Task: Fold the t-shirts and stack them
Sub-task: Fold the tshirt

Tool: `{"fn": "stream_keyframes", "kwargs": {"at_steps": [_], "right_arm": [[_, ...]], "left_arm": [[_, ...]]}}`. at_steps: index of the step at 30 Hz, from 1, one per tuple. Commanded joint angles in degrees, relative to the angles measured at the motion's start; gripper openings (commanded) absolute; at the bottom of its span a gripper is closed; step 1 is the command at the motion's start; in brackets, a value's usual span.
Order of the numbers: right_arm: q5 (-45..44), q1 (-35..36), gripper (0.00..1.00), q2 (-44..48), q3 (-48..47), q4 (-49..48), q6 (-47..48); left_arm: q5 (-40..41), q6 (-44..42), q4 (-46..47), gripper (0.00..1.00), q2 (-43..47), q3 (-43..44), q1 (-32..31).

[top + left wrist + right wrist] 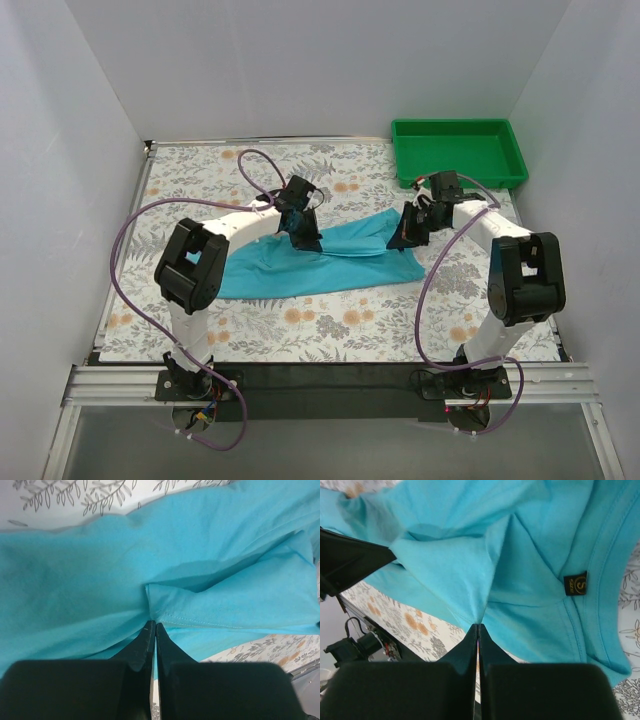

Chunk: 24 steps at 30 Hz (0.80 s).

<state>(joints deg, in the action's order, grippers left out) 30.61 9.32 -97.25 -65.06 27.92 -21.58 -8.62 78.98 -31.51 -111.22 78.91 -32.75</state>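
Floral table point(330, 322) beneath my arms, turquoise shirt point(320, 268) bunched lengthwise between both grippers, green tray point(460, 150) beyond my right gripper point(478, 626), its jaws pinched tight on a shirt fold, my left gripper point(154, 625) likewise clamped on cloth, small black size label point(575, 583) up-right of the right fingertips

Table: top covered in floral-patterned cloth point(330, 325), spread beneath both grippers.
Shirt: turquoise point(320, 268), lying long and rumpled on the table, a hemmed flap over its middle pinched by the left gripper point(305, 240) and its right end by the right gripper point(407, 237).
Tray: green point(505, 180), just beyond the right gripper, apart from the shirt.
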Motion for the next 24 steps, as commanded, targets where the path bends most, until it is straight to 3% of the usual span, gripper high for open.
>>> {"fn": "stream_keyframes", "kwargs": {"at_steps": [1,6,9,11,12,15,20,24], "right_arm": [[-1.95,-0.27,0.01,-0.92,2.82,1.17,3.03],[-3.98,-0.27,0.01,-1.89,5.82,-1.11,3.57],[-3.81,-0.09,0.02,-1.98,5.56,-1.73,4.18],[-4.15,-0.01,0.09,-1.19,4.86,-1.73,4.27],[-5.11,0.17,0.19,0.03,3.98,-1.90,4.44],[-6.79,0.69,0.29,2.49,2.40,-2.87,5.06],[-6.44,0.70,0.31,3.74,0.81,-7.25,4.89],[-4.77,0.96,0.31,1.29,-0.42,-11.74,3.66]], "left_arm": [[-1.66,1.00,0.74,0.02,1.53,-2.18,-0.12],[-2.10,1.61,2.06,0.08,1.62,-3.77,-0.21],[-1.75,1.70,2.06,0.19,2.14,-3.86,-0.21],[-1.05,1.70,1.98,0.31,3.63,-3.68,-0.21],[-0.61,1.70,1.98,0.36,4.16,-3.51,-0.21],[1.76,1.62,0.93,0.46,6.97,-3.07,-0.12],[8.88,1.35,-1.01,0.48,13.02,-4.64,1.63],[11.70,1.18,-0.49,0.48,18.30,-9.56,8.38]]}}
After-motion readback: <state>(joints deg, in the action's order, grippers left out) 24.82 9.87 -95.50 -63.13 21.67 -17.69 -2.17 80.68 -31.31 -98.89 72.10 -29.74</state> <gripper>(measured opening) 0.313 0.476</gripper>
